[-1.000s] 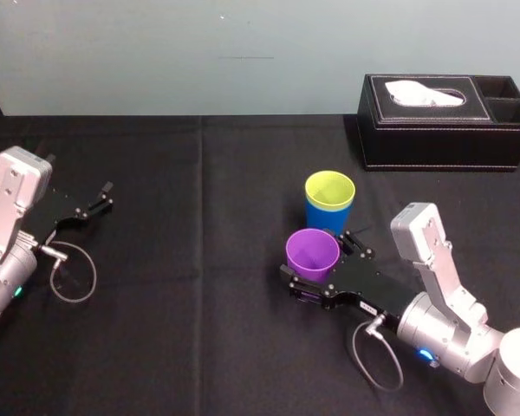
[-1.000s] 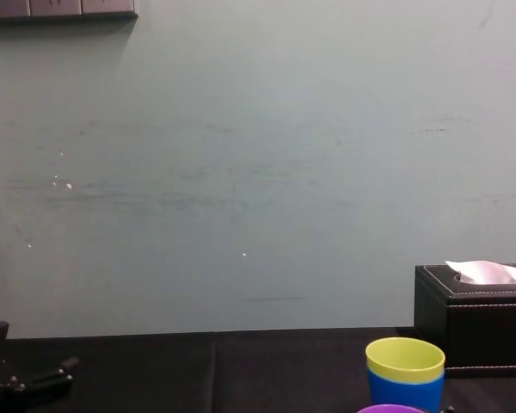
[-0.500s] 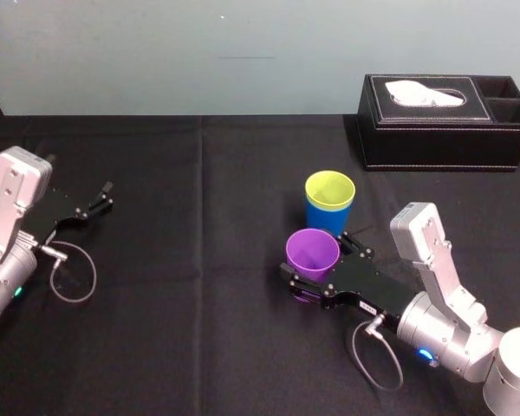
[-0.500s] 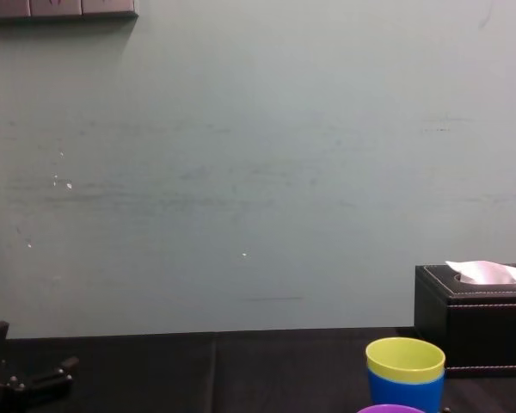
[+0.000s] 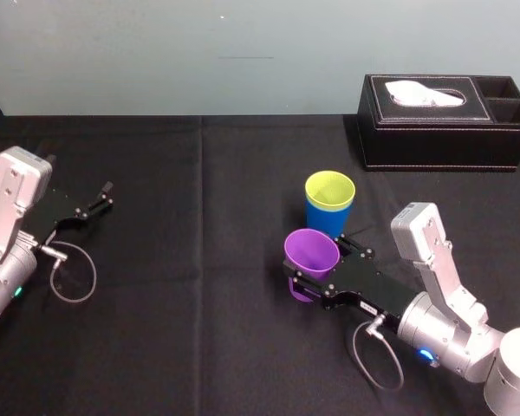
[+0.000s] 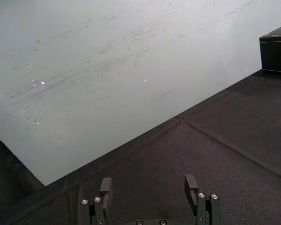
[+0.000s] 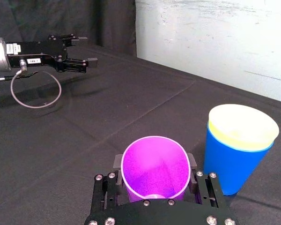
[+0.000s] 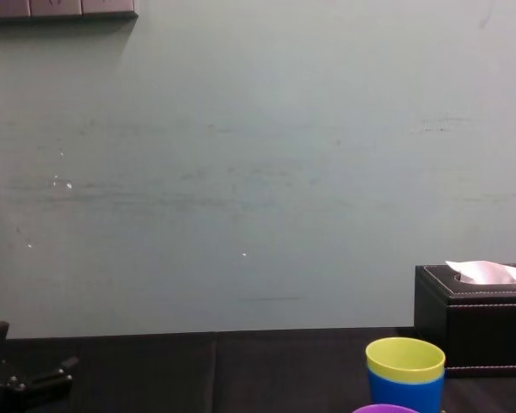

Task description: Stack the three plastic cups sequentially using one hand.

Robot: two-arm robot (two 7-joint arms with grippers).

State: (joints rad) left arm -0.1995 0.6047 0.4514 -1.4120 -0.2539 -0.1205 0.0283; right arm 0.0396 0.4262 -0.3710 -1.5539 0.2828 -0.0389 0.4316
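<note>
1. My right end effector (image 5: 319, 273) is pinching the purple cup (image 5: 311, 253). In the right wrist view one finger (image 7: 118, 162) sits on each side of the cup's upper wall, just below the rim. A high grip like that leaves the open rim free, and I judge that is so the cup can go mouth-up into another one.
2. The purple cup leans a little off upright in the head view. I cannot tell whether its base is clear of the table (image 5: 208, 260).
3. The yellow-green cup (image 5: 329, 189) is already nested inside the blue cup (image 5: 328, 217), with only its rim band showing above the blue wall. That pair stands upright just beside the purple cup, at about 1 o'clock from it. They are close, but I see no contact.
4. I read the task as two-thirds done, with purple the last cup to go in. The next move needs a lift above the yellow-green rim, a short carry toward 1 o'clock, and a straight drop.
5. The risk is the lean. If the cup goes in tilted, its base could catch the rim and tip the light pair over.
6. My left end effector (image 5: 104, 198) is parked at the 9 o'clock side of the table, with its fingers (image 6: 106, 186) spread and nothing between them. This is a one-hand job, so it has no part in it.
7. The black tissue box (image 5: 446, 121) sits well back at 1 o'clock, clear of the carry path.
</note>
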